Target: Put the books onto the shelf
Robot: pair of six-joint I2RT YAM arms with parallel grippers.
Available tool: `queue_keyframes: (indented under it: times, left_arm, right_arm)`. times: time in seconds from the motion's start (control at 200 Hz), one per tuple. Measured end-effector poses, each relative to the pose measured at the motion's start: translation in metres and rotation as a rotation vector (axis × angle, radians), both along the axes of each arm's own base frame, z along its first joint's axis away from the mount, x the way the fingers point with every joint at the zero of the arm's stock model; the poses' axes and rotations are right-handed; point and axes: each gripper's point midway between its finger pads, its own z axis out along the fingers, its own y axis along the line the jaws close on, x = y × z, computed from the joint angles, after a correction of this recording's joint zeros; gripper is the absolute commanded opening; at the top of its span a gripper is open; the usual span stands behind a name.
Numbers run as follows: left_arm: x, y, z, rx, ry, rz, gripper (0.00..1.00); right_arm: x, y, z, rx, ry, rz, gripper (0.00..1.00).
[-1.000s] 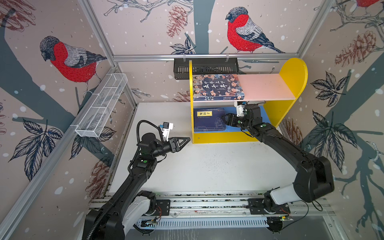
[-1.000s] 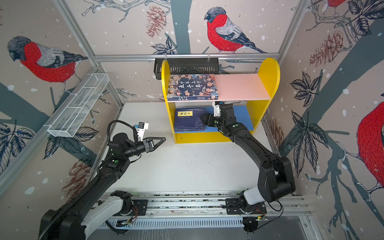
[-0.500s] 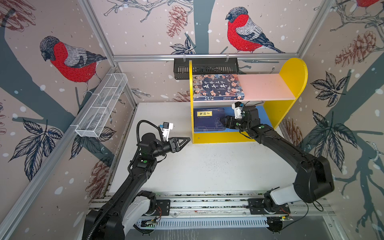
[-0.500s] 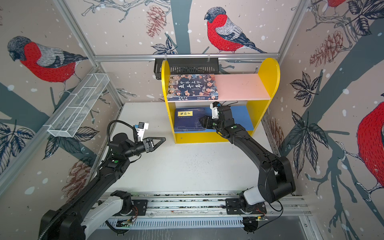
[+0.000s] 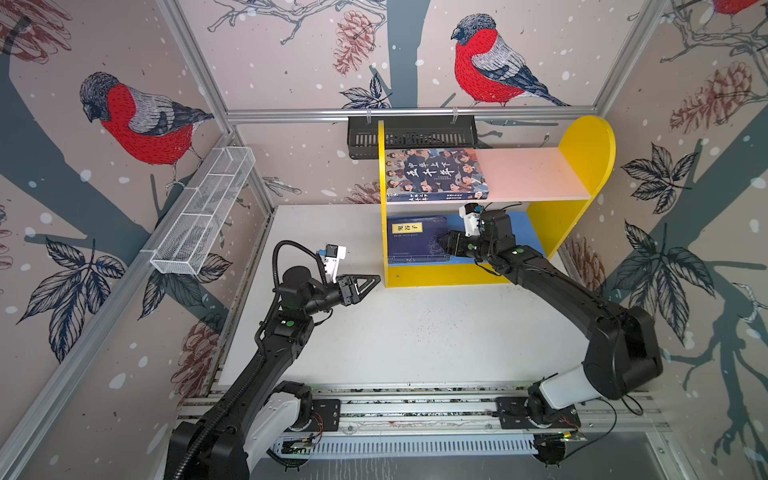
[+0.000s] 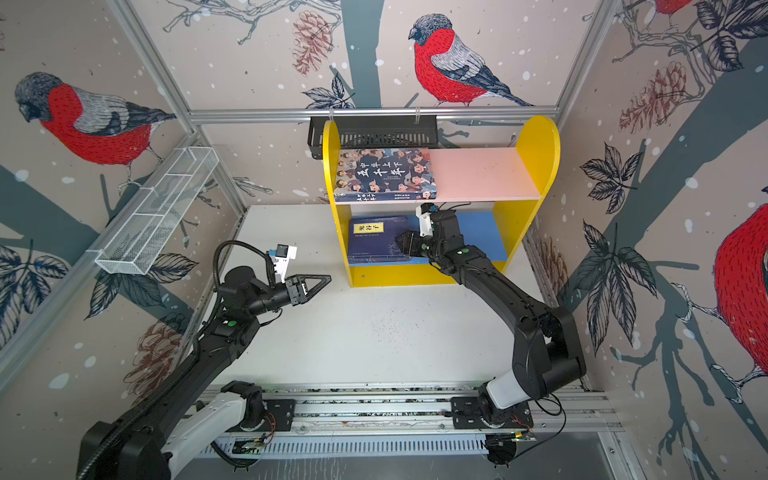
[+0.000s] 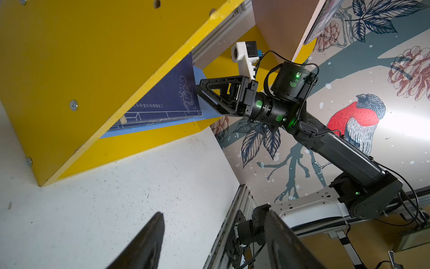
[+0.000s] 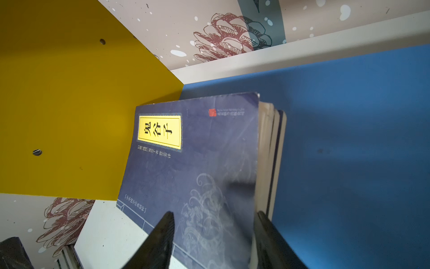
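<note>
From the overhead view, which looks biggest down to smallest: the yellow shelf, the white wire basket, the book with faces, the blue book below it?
1. Yellow shelf.
2. White wire basket and book with faces: about alike, basket longer, book broader.
3. Blue book, smallest, though the right claw hides part.

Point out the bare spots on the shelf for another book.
The pink board is bare from the big book to the rounded panel. The blue board has a bare strip right of the navy stack, but the right claw crowds it. Both left ends are taken.
</note>
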Motion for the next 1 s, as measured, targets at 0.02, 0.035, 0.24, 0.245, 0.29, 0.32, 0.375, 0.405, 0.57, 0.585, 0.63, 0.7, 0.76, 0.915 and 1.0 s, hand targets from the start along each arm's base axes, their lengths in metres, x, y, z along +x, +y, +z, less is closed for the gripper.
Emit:
queue_keyframes:
  times: [0.02,0.035,0.24,0.245,0.29,0.32,0.375,0.405,0.57,0.585,0.63,0.7,0.76,0.915,1.0]
  left_arm:
    - [0.000,0.000,0.000,0.000,0.000,0.000,0.69]
    - [0.000,0.000,0.000,0.000,0.000,0.000,0.69]
    - [0.004,0.002,0.000,0.030,-0.027,0.017,0.67]
    - [0.005,0.002,0.000,0.034,-0.032,0.018,0.67]
    - [0.007,0.002,0.003,0.060,-0.060,0.017,0.66]
    - [0.011,0.002,0.005,0.088,-0.087,0.028,0.66]
    - [0.019,0.003,0.010,0.145,-0.148,0.042,0.65]
    - [0.022,0.003,0.011,0.181,-0.185,0.046,0.65]
    - [0.035,0.007,0.003,0.373,-0.336,0.064,0.65]
    - [0.036,0.008,0.001,0.389,-0.346,0.067,0.65]
    - [0.039,0.009,-0.004,0.429,-0.370,0.071,0.64]
    - [0.041,0.011,-0.012,0.479,-0.400,0.069,0.63]
    - [0.043,0.012,-0.018,0.513,-0.422,0.068,0.63]
    - [0.047,0.011,-0.043,0.588,-0.444,0.037,0.63]
    - [0.051,0.008,-0.052,0.614,-0.458,0.016,0.64]
  right_arm:
    - [0.000,0.000,0.000,0.000,0.000,0.000,0.57]
    - [0.000,0.000,0.000,0.000,0.000,0.001,0.57]
    - [0.001,0.001,0.001,-0.007,0.000,-0.002,0.62]
    - [0.001,0.001,0.001,-0.007,-0.001,-0.003,0.62]
    - [0.001,-0.001,0.002,-0.012,-0.004,-0.011,0.63]
    - [0.001,-0.003,0.003,-0.017,-0.008,-0.023,0.64]
    - [0.000,-0.007,0.008,-0.019,-0.018,-0.033,0.65]
    - [-0.001,-0.009,0.012,-0.019,-0.028,-0.040,0.65]
    - [-0.014,-0.030,0.019,-0.033,-0.053,-0.081,0.67]
    - [-0.017,-0.032,0.018,-0.039,-0.053,-0.085,0.67]
    - [-0.023,-0.039,0.017,-0.046,-0.057,-0.092,0.67]
    - [-0.035,-0.048,0.011,-0.062,-0.053,-0.107,0.67]
    - [-0.047,-0.053,0.007,-0.070,-0.046,-0.109,0.67]
    - [-0.069,-0.068,0.002,-0.085,-0.061,-0.141,0.68]
    - [-0.075,-0.075,-0.001,-0.094,-0.068,-0.164,0.68]
